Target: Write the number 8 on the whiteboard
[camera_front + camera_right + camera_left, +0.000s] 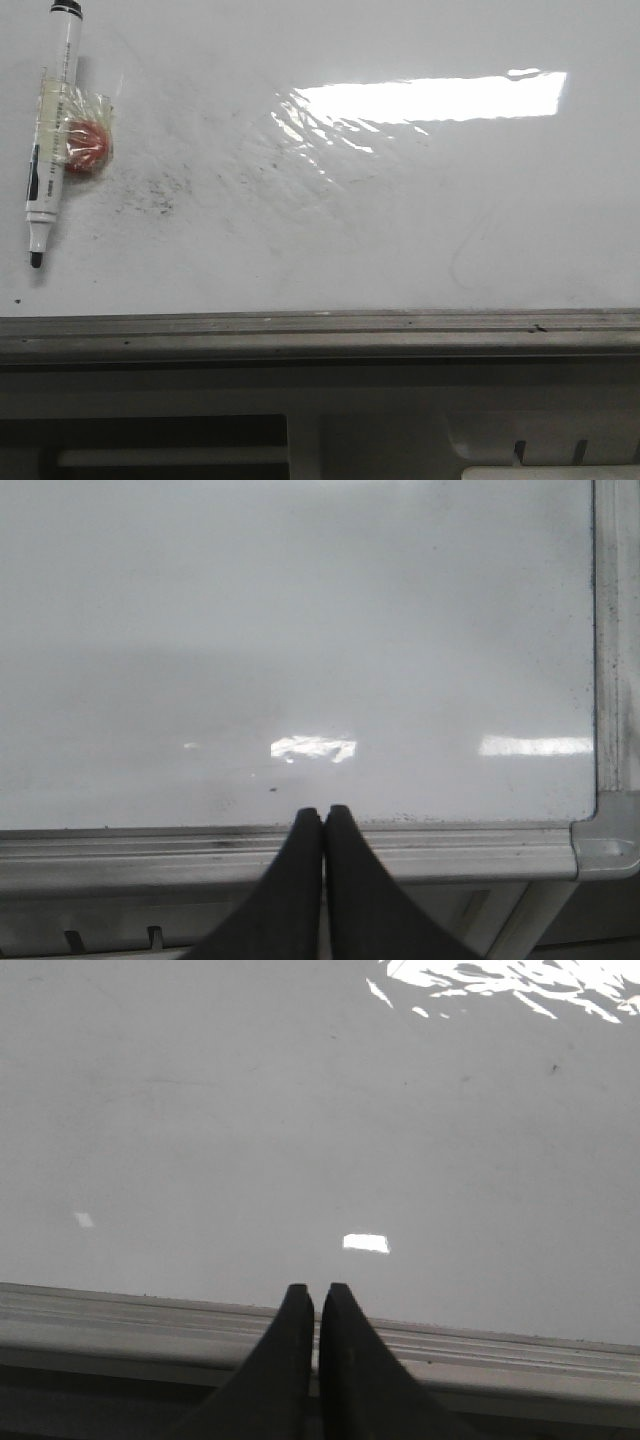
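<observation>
Glossy white whiteboard (400,230) bare of digits; both black grippers, left (316,1295) and right (324,815), pinched together empty over its near grey rail; white marker (52,130) at far-left corner.

The whiteboard (400,230) looks smooth and glossy, throwing back a bright glare, though faint grey smudges dull parts of its sheen. Its edge rail (320,330) appears to be matt grey metal, scuffed and speckled with dark marks, with a corner piece (608,835) that looks like pale plastic. The marker (53,135) has a smooth white plastic barrel, crinkly clear tape (75,105) is shiny, and the left gripper (316,1295) and right gripper (323,815) have matt black fingers.
</observation>
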Tool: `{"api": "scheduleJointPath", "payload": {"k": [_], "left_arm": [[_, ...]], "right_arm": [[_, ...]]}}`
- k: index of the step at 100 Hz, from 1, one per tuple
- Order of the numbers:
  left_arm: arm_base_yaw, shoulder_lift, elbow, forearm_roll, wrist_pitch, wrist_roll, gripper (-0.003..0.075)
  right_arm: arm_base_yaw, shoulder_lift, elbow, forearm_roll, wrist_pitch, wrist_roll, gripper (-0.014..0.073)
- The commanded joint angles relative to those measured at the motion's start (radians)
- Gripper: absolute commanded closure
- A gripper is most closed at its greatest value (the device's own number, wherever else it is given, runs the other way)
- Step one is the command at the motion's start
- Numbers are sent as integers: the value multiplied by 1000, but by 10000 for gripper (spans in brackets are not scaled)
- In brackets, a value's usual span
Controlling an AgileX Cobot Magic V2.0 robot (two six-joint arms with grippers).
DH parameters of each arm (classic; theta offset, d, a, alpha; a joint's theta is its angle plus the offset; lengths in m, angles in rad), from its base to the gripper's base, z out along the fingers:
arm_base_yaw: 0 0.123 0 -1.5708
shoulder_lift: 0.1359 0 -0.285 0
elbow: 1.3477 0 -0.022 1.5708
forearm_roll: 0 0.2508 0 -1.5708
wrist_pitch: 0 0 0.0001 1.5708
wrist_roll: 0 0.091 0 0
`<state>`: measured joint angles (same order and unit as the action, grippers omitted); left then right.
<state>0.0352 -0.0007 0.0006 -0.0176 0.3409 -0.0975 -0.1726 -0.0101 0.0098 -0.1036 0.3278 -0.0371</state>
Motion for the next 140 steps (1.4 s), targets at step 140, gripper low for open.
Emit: {"api": "scheduleJointPath", "payload": {"k": [140], "left_arm": [[2, -31, 33, 56, -58, -4, 741]], "right_arm": [[-8, -22, 13, -2, -24, 0, 657]]}}
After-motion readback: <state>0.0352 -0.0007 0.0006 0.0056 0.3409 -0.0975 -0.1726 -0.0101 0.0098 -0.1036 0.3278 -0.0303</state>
